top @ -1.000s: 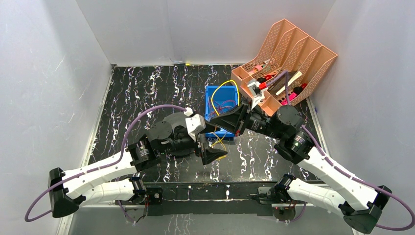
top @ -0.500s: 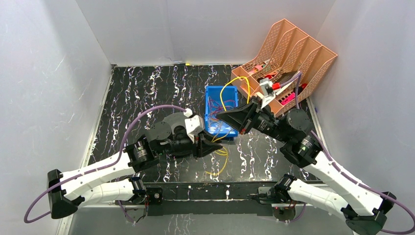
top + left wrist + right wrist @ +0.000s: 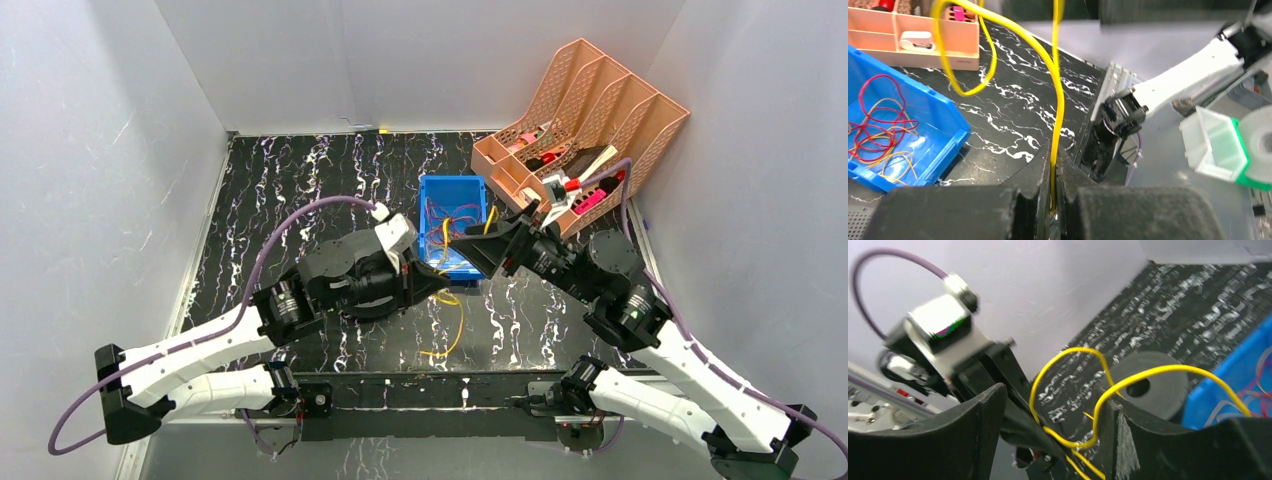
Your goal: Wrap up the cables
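A yellow cable (image 3: 1059, 100) rises from my left gripper (image 3: 1054, 156), whose jaws are shut on it, and loops overhead. In the top view the left gripper (image 3: 437, 286) sits just in front of the blue bin (image 3: 432, 192); the yellow cable (image 3: 457, 325) hangs from it onto the table. My right gripper (image 3: 467, 246) stands open just right of it, over the bin's near edge. In the right wrist view the yellow cable (image 3: 1068, 357) loops between the spread fingers (image 3: 1128, 437), draped on one fingertip. More red and yellow cables (image 3: 883, 135) lie tangled in the bin.
A peach desk organizer (image 3: 590, 110) with small items stands at the back right, just behind the right arm. White walls enclose the black marbled table (image 3: 300, 190) on three sides. The arm bases and a metal rail (image 3: 430, 385) run along the near edge.
My left gripper has shut on the yellow cable. The right gripper has opened and let go of it, and the tall loop over the bin has dropped.
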